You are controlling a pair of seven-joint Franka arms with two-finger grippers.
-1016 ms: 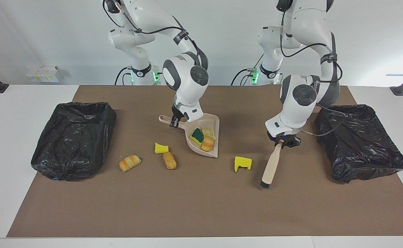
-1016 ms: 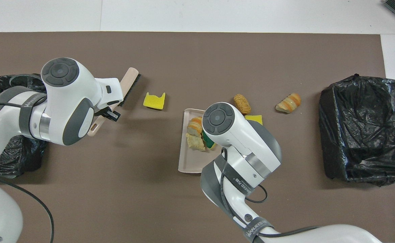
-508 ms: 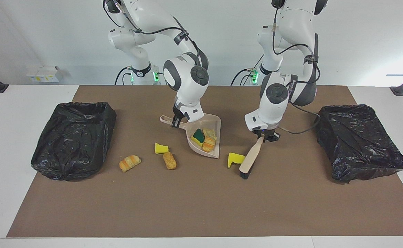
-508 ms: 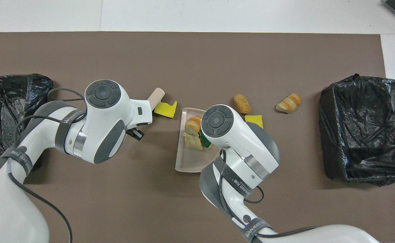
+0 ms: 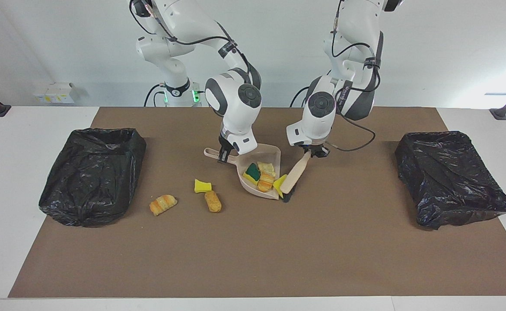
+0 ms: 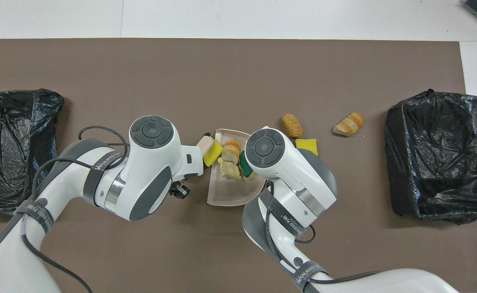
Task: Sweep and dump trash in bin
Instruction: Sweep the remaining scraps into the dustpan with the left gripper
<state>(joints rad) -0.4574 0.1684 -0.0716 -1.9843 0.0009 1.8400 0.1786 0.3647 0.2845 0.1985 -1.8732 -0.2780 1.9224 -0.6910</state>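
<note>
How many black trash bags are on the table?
2. One black bag sits at the right arm's end of the table, the other black bag at the left arm's end.

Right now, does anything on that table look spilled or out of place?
Yes: three scraps lie loose on the mat outside the dustpan: a yellow sponge chunk, a tan lump and a striped pastry piece.

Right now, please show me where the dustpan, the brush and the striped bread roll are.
dustpan (image 5: 265,151), facing view, on its bare back wall.
brush (image 5: 295,173), facing view, on the middle of its handle.
striped bread roll (image 5: 163,204), facing view, on its middle.
</note>
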